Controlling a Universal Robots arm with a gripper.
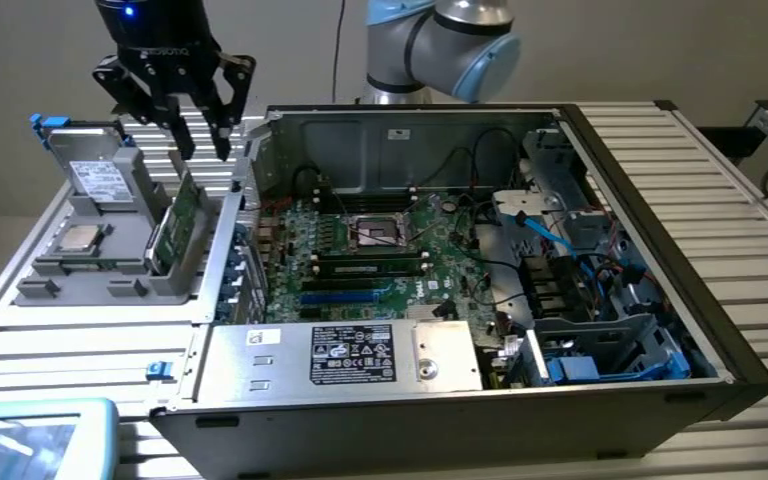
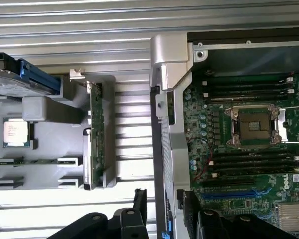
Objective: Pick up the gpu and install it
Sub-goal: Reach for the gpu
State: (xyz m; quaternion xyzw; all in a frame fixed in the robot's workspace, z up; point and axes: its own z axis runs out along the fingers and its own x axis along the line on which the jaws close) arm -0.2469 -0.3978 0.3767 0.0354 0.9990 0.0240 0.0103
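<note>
Table: ribbed metal slats (image 1: 77, 340) run under everything.
Holder: a grey tray (image 1: 84, 268) lies on the table at the exterior view's left, just beside the computer case.
Drive: a grey box with a white label (image 1: 97, 178) leans at the far end of the holder and carries a blue bracket.
Chip: a square silver processor (image 1: 80, 238) lies flat in the holder, nearer than the drive.
Gpu: the green card (image 1: 175, 228) stands on edge in a slot along the holder's right side, between the chip and the case wall. The wrist view sees it edge-on (image 2: 96, 119). Nothing grips it.
Gripper: the black gripper (image 1: 205, 152) points down with its fingers spread apart and nothing between them. It hangs above the far end of the gpu, close to the case's left wall, and touches neither. The wrist view also shows it (image 2: 163, 199).
Case: the open computer case (image 1: 398, 135) lies on its side, right of the holder.
Motherboard: the large green board (image 1: 357, 255) covers the case floor.
Power supply: a silver box (image 1: 357, 355) sits at the case's near edge.
Arm: grey and blue joints (image 1: 438, 45) rise behind the case's far wall.
</note>
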